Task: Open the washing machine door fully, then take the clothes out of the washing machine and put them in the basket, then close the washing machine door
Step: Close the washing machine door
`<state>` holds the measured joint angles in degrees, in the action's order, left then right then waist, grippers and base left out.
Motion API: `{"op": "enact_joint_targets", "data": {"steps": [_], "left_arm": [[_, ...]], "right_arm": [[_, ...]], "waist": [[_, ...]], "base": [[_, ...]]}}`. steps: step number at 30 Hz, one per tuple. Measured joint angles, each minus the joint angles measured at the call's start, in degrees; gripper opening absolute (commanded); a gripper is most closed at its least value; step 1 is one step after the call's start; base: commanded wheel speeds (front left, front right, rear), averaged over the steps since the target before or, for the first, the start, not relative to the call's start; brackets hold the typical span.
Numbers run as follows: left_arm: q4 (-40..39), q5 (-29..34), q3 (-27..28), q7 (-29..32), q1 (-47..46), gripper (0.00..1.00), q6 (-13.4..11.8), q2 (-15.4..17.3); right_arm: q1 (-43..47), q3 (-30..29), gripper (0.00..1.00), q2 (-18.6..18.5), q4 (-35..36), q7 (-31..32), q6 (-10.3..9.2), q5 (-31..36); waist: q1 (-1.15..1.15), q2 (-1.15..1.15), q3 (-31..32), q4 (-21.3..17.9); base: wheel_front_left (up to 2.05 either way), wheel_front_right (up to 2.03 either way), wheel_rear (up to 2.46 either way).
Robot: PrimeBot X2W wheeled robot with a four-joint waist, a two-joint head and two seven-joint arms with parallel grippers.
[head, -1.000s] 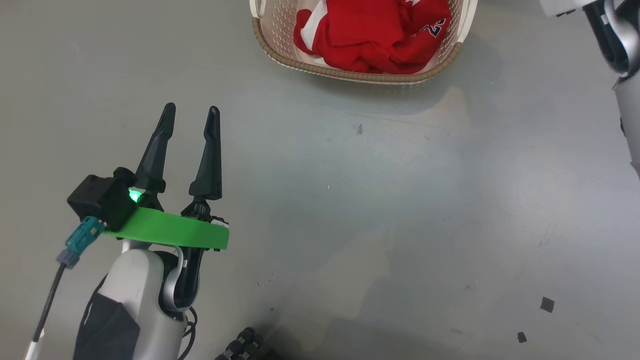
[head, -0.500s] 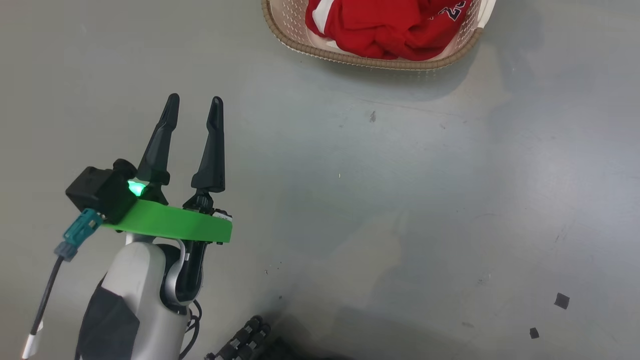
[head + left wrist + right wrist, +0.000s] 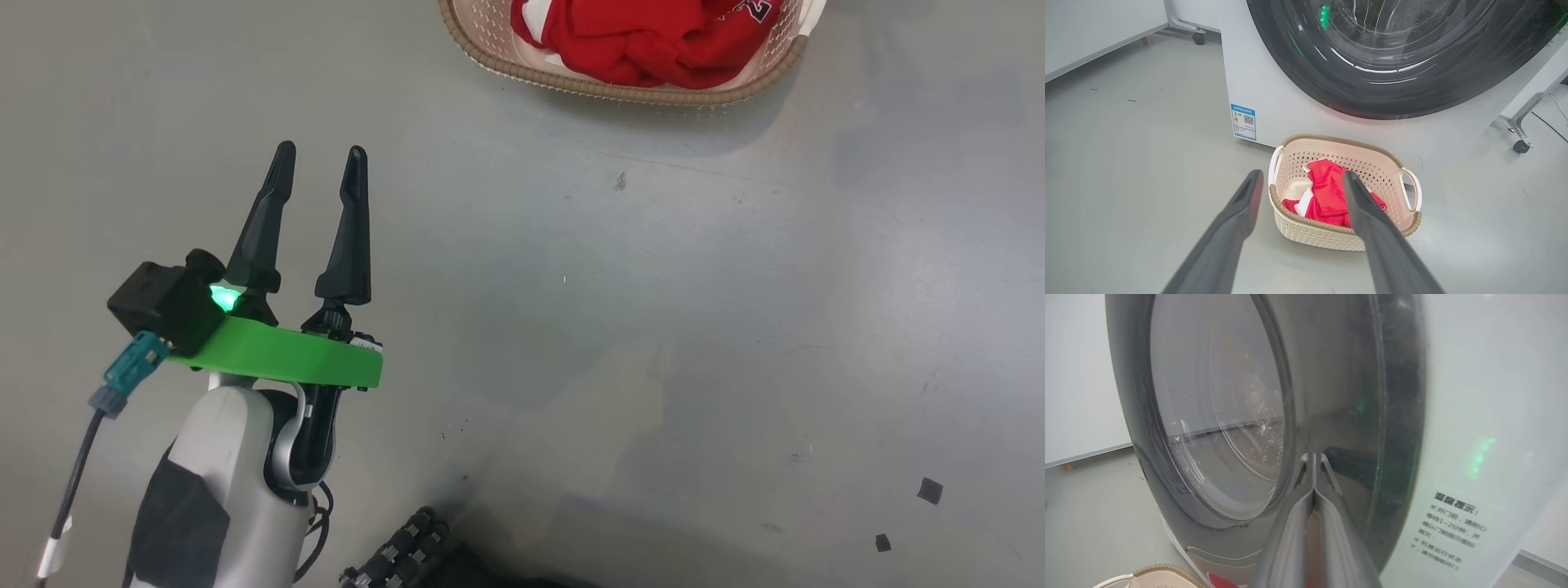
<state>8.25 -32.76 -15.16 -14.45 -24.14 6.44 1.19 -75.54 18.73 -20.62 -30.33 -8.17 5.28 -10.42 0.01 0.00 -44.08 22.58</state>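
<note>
Washing machine door [image 3: 1331, 396] sits against the washing machine [image 3: 1257, 90], latch unclear. Right gripper [image 3: 1312, 457] pinched shut, tips at the door rim: closing step. Clothes [image 3: 645, 41] in basket [image 3: 620, 91]. Left gripper [image 3: 320, 159] spread wide, empty. Next: 1 firm push to latch.

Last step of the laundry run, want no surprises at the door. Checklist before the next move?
1. Red jersey inside the cream basket: ok.
2. Left end effector open, empty, apart from the basket: ok.
3. Right end effector shut, tips aimed at the washing machine door rim: ok.
4. Right tips touching that rim: cannot tell.
5. Door flush against the washing machine front: cannot tell.
</note>
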Motion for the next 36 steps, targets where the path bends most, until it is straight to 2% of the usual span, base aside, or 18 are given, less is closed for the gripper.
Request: {"op": "enact_joint_targets", "data": {"steps": [5, 21, 29, 36], "left_arm": [[0.0, 0.0, -0.2, 0.0, 0.0, 1.0, 0.0, 0.0], [1.2, -0.5, -0.9, 0.0, -0.2, 1.0, 0.4, -0.1], [2.3, 0.5, 0.4, 0.0, -0.3, 1.0, 0.4, -0.1], [3.8, 3.4, 0.9, 0.0, -0.2, 1.0, 0.4, -0.1]], "right_arm": [[-1.0, -0.2, 0.0, 0.0, -1.6, 0.1, -0.97, 0.4], [-1.1, -0.1, 0.0, 0.1, -7.2, -2.3, -1.32, 0.5], [4.0, -0.7, 0.0, -0.2, -10.5, -4.6, -1.37, -0.6], [12.0, -0.5, 0.0, 2.1, -11.6, -5.7, -0.79, -1.9]], "waist": [[0.0, 0.0, -0.1, 0.2], [0.0, 0.0, 1.9, 0.8], [0.0, 0.0, 5.2, 0.4], [0.0, 0.0, 9.6, -0.6]], "base": [[0.0, 0.0, 0.0], [0.0, 0.0, 0.0], [0.0, 0.0, 0.0], [0.0, 0.0, 0.0]]}}
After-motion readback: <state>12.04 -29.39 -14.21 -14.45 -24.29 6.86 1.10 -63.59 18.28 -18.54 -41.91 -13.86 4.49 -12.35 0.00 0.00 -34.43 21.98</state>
